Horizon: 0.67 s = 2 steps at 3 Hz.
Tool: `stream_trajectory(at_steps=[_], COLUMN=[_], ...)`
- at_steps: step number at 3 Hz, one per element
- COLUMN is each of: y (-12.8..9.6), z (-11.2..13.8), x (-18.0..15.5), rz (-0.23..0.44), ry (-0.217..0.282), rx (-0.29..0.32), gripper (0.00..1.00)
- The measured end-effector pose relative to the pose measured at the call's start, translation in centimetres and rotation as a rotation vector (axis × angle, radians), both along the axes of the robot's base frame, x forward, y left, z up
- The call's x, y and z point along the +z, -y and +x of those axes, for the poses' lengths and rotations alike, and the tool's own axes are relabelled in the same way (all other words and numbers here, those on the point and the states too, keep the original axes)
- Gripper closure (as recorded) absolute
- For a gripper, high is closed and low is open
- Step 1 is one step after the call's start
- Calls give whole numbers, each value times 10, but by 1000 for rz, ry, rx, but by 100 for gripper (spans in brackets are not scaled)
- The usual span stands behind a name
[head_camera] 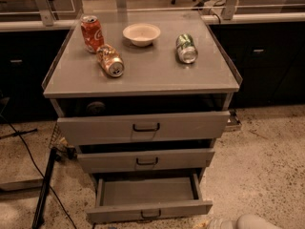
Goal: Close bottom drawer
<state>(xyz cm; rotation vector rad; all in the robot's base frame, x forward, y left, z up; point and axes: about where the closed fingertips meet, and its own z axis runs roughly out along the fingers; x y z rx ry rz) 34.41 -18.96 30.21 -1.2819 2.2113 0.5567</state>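
The bottom drawer [150, 211] is the lowest and narrowest grey front of the cabinet. It stands pulled out, with its shallow grey tray [147, 191] open to view and empty, and a small black bar handle at the centre of its front. My gripper [210, 223] sits at the bottom edge of the view, just below and to the right of the drawer's front right corner. Only its top shows, with the white arm [255, 222] behind it. I cannot tell whether it touches the drawer.
The middle drawer [145, 160] and top drawer [143, 127] stick out slightly. On the cabinet top are an upright red can [91, 32], a lying orange can [110, 60], a white bowl [141, 33] and a lying green can [187, 48]. A black pole and cable [45, 190] stand at the left.
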Motion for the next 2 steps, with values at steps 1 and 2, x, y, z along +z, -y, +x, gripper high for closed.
stream_trajectory(at_steps=[1, 2], y=[-3, -6], z=[6, 18], x=[-13, -31], rz=[-5, -15], ry=[13, 59], rx=[7, 22], gripper=[100, 100])
